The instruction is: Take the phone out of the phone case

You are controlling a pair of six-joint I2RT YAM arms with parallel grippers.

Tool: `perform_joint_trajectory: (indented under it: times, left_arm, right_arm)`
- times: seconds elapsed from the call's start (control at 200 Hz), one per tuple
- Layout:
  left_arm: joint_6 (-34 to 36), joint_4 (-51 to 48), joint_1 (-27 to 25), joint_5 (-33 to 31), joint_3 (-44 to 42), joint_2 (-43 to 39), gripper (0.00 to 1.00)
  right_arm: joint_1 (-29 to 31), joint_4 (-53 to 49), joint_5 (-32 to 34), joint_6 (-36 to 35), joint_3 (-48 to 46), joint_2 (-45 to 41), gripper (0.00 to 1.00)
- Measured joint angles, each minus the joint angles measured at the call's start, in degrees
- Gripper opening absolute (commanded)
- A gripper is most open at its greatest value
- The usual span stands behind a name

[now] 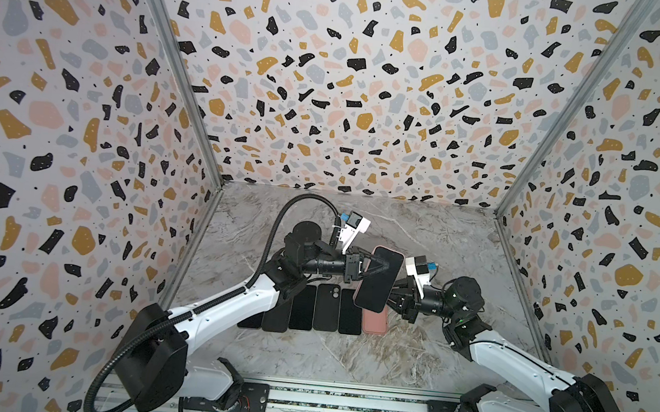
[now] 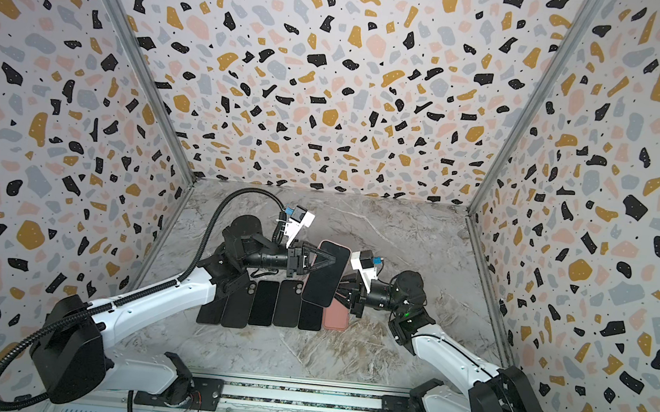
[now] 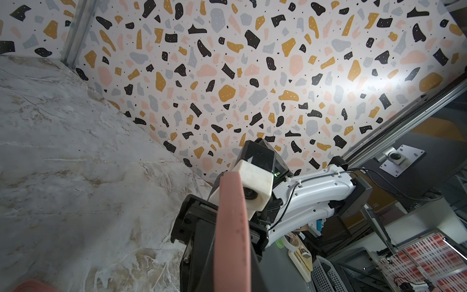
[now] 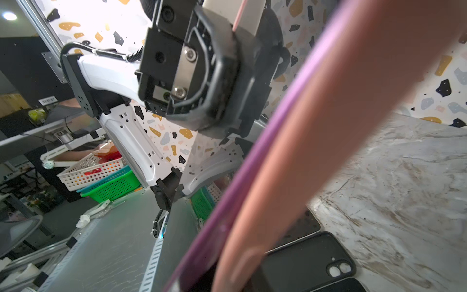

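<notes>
Left gripper (image 1: 377, 268) is pinching the phone (image 1: 373, 293) in its case (image 3: 231, 227) aloft, long axis running near-far. Right gripper (image 1: 395, 296) is sitting just right, seemingly touching; nearly closed.

Glossy black glass on the phone (image 1: 378, 292); matt pink, rubbery-looking phone case (image 3: 232, 227); smooth marble-patterned table (image 1: 421, 233).
</notes>
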Motion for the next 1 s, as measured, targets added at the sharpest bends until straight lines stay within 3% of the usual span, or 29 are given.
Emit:
perform_joint_trajectory:
  times: [0.155,0.285,0.591,0.696,0.781,1.001]
  left_arm:
    - [-6.62,7.76,-0.09,-3.28,-4.35,1.31,0.00]
    - [-12.02,14.91,-1.09,-5.73,-8.24,3.98,0.00]
    - [-21.31,32.13,-3.67,-11.30,-12.22,13.29,0.00]
    - [-22.18,33.99,-4.66,-13.46,-12.22,16.15,0.09]
    - [-21.99,34.60,-5.35,-15.45,-12.22,17.81,0.25]
    - [-21.03,34.18,-6.43,-20.37,-12.59,21.35,0.40]
  right_arm:
    - [-0.15,2.62,1.60,5.75,-3.30,-0.74,0.03]
    - [-0.13,2.12,4.68,10.64,-7.74,-4.00,0.00]
    - [-0.35,-11.89,13.99,15.39,-11.50,-14.64,0.00]
    - [-0.81,-15.96,15.74,15.89,-11.98,-15.63,0.00]
    - [-1.25,-17.66,16.20,16.20,-12.41,-15.74,0.00]
    - [-1.25,-17.86,15.45,16.59,-13.05,-15.98,0.00]
